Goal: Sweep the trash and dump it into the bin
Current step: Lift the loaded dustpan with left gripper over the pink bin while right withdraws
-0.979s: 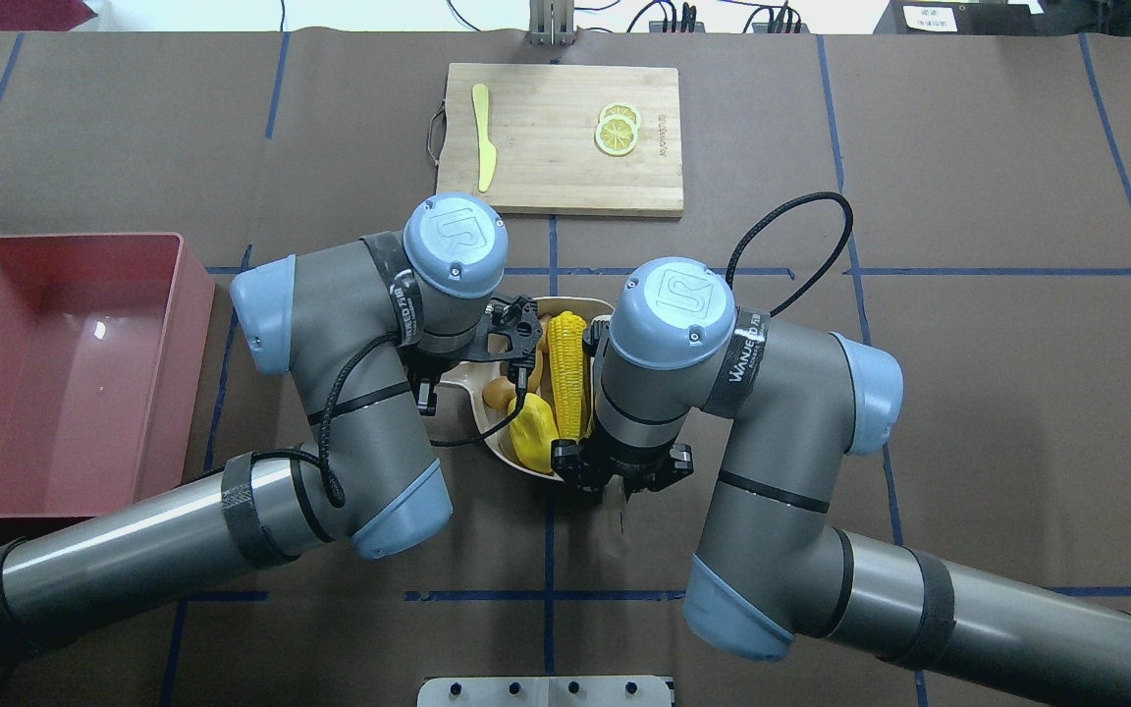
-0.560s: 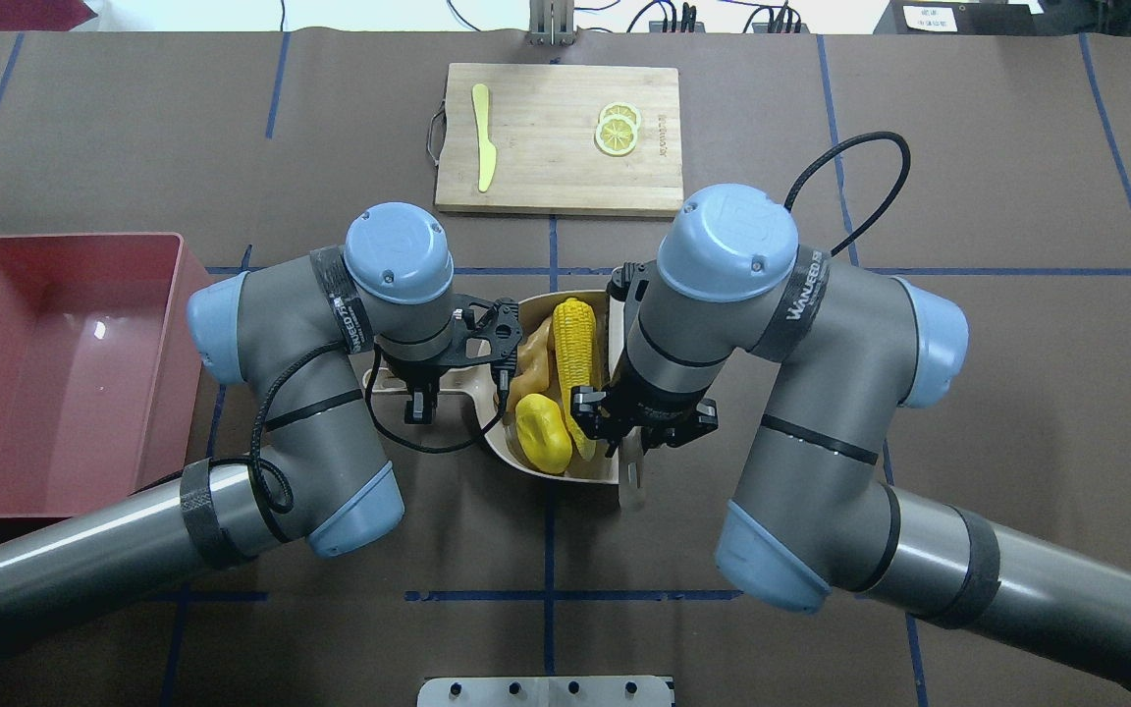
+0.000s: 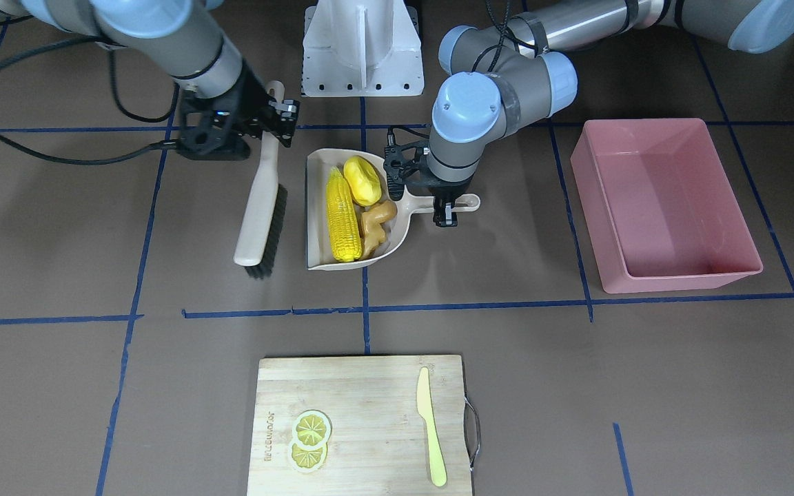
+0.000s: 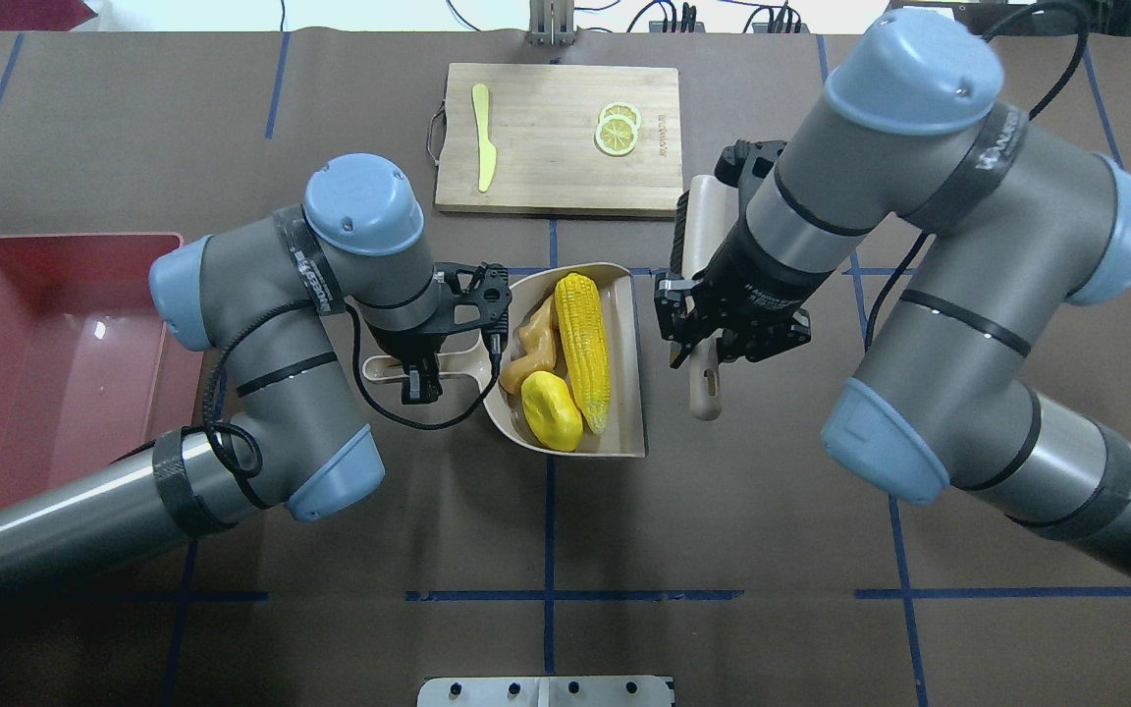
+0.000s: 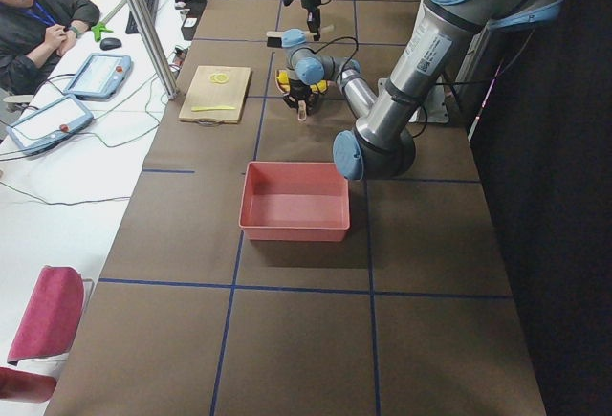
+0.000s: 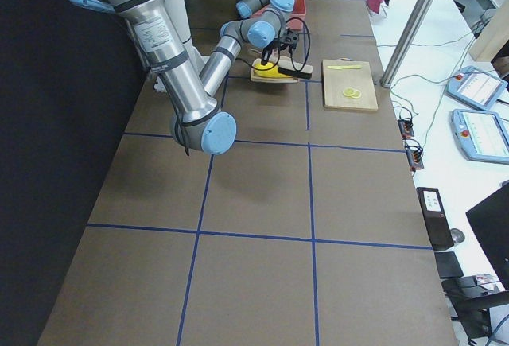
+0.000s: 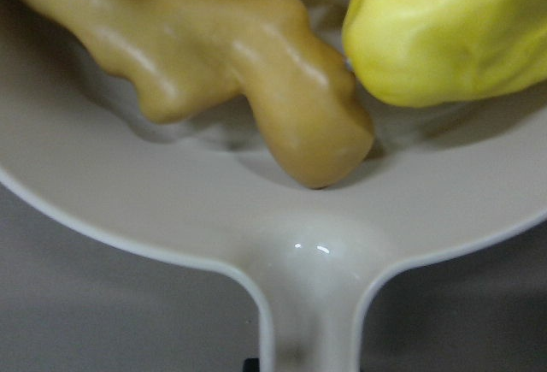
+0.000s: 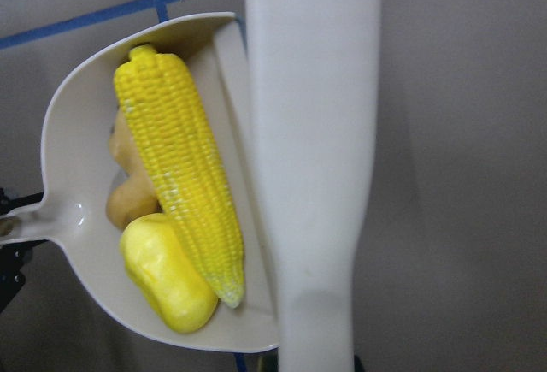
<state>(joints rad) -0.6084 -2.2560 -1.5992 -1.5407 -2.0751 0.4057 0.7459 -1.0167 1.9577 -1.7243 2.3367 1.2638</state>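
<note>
Gripping the dustpan [image 4: 629, 353] by its handle: left jaws clenched on it. Right jaws clenched on the brush [image 3: 259, 200] handle, with the brush just beside the pan's open lip. Corn cob [image 4: 585, 349], yellow lump [image 4: 551, 410] and ginger root [image 4: 529, 344] lie together in the pan. Bin [image 4: 45, 393] is on the counter [image 4: 723, 589], well apart to my left, with my left arm over the stretch between. Cutting board [image 3: 362, 427] beyond carries knife [image 3: 431, 427] and lemon slices [image 3: 309, 439]. Overhead, my grippers hide part of the pan handle and brush head.
</note>
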